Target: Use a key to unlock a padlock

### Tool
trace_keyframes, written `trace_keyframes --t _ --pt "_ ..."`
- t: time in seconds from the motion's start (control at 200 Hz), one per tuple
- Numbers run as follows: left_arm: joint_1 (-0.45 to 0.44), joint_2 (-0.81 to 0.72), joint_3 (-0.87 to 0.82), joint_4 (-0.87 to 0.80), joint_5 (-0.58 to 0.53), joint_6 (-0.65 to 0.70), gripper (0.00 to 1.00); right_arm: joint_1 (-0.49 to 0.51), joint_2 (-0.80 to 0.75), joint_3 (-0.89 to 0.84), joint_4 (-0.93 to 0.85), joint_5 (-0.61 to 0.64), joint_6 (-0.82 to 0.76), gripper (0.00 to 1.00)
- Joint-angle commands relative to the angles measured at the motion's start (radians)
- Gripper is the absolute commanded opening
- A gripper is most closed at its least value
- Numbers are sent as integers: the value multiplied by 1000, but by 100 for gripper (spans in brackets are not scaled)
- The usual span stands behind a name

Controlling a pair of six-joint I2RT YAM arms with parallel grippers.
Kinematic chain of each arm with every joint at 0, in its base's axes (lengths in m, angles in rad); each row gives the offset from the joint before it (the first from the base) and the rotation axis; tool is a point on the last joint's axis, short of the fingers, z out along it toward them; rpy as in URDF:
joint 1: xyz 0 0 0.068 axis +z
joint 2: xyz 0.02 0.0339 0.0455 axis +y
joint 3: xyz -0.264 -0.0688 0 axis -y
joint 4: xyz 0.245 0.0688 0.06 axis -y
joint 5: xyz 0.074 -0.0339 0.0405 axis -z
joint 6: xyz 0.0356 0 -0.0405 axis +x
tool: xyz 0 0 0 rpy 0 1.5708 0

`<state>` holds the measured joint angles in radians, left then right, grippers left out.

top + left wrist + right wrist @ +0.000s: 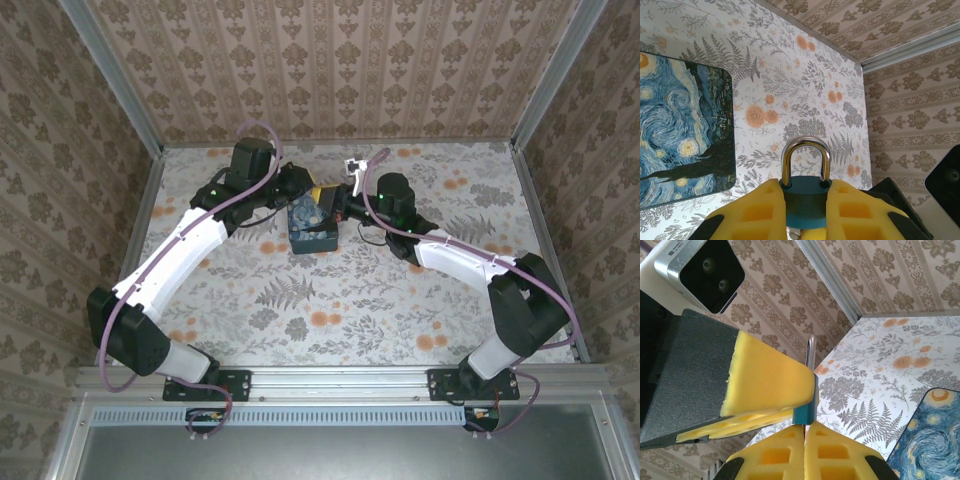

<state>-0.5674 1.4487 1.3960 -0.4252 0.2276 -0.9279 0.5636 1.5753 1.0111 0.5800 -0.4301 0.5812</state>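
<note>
Not yet unlocked, judging by the shackle (785,165) seated with both legs in the body. Apparently done: lifting the lock and presenting it. Left to do: seating the key, turning it, popping the shackle free.

Holds the padlock (805,205) in the left gripper (806,186), closed narrowly on the teal body from both sides, with the shackle pointing out past the yellow fingertips. Meets it at the opposite end with the right gripper (804,432), pads pressed flat together, tips right at the body's bottom edge. No telling about the key: possibly pinched in the seam between those pads, hidden if so. Down below the grippers: the starry-night box (675,130), flat on the fern-print table (805,75).
</note>
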Motion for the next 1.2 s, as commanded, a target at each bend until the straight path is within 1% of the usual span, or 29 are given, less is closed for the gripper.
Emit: trace_keyframes --t 0.0,0.135,0.47,0.61,0.72,0.8,0.82,0.92,1.06,1.195 --pt "24 -20 -3 20 -6 -6 10 13 -41 -43 -81 -11 -84 0" --pt "30 -24 -11 14 -20 1 10 15 -74 -76 -124 11 -129 0" --pt "43 -18 -31 32 -28 -1 8 15 -95 -92 -188 4 -147 0" --pt "56 -28 -49 -9 -32 26 8 -8 -126 -104 -263 10 -152 0" --pt "82 -61 -131 -47 -57 66 9 -75 -177 -176 -322 44 -120 0" --pt "106 -72 -224 -65 -42 86 9 -148 -177 -230 -366 62 -35 0" --pt "138 -74 -253 -67 -41 90 9 -166 -177 -238 -385 62 -11 0" --pt "179 -87 -390 -60 -39 110 9 -230 -145 -272 -460 55 81 0" --pt "209 -57 -502 -46 -43 162 9 -255 -50 -294 -447 8 145 0" --pt "221 26 -568 17 -12 182 10 -255 58 -256 -435 -49 168 0"
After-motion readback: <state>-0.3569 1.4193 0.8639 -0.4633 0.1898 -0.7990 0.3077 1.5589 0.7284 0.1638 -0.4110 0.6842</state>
